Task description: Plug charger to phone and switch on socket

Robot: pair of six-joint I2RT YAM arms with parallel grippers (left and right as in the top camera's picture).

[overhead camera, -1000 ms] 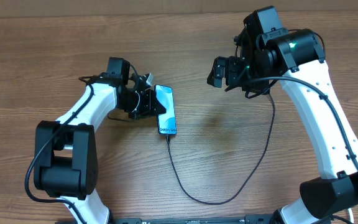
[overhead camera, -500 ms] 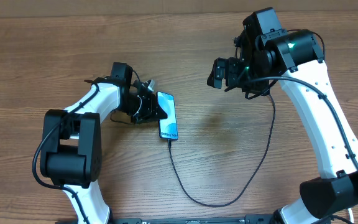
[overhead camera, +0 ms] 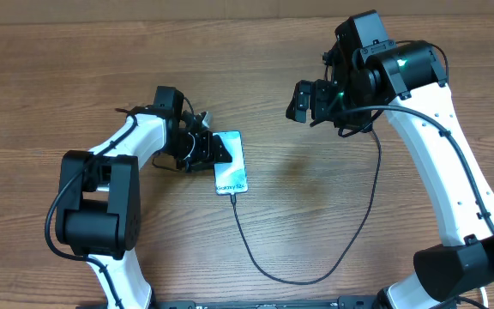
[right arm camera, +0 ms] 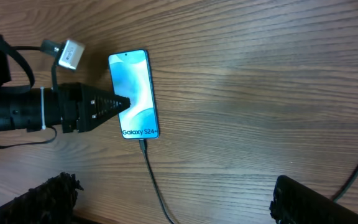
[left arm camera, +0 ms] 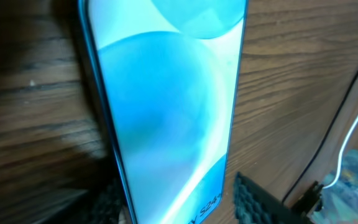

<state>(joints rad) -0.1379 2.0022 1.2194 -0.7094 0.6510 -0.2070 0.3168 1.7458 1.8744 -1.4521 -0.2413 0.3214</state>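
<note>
Overall: two white-and-black robot arms reach over a brown wood-grain table (overhead camera: 75, 60), with the task's items lying between them.
Phone: the slim rectangular smartphone (overhead camera: 231, 163), with a bright light-blue screen and a dark frame, lies face up near the middle of the table. It sits slightly askew, and the words "Galaxy S24" show at its lower end.
Charger: the long thin black cable (right arm camera: 150, 167) has its small connector tip (right arm camera: 143, 143) seated in the phone's lower end. From there it loops across the table and rises towards the right arm (its far end is lost among the arm's parts).
Left side: the left gripper (overhead camera: 215, 149), black and two-fingered, comes in from the phone's left, its tip over the phone's left edge in the overhead and right wrist views.
Left grip: dark ribbed pads (left arm camera: 260, 200) show low in the left wrist view beside the screen. They are opening to let go of the phone.
Right side: the right gripper (right arm camera: 173, 186), also black and two-fingered, hangs apart from the phone, up and to its right in the overhead view. Its fingers are spread wide with nothing between them.
Extra: a small white connector tag (right arm camera: 70, 53) sits on a black lead beside the left wrist.
</note>
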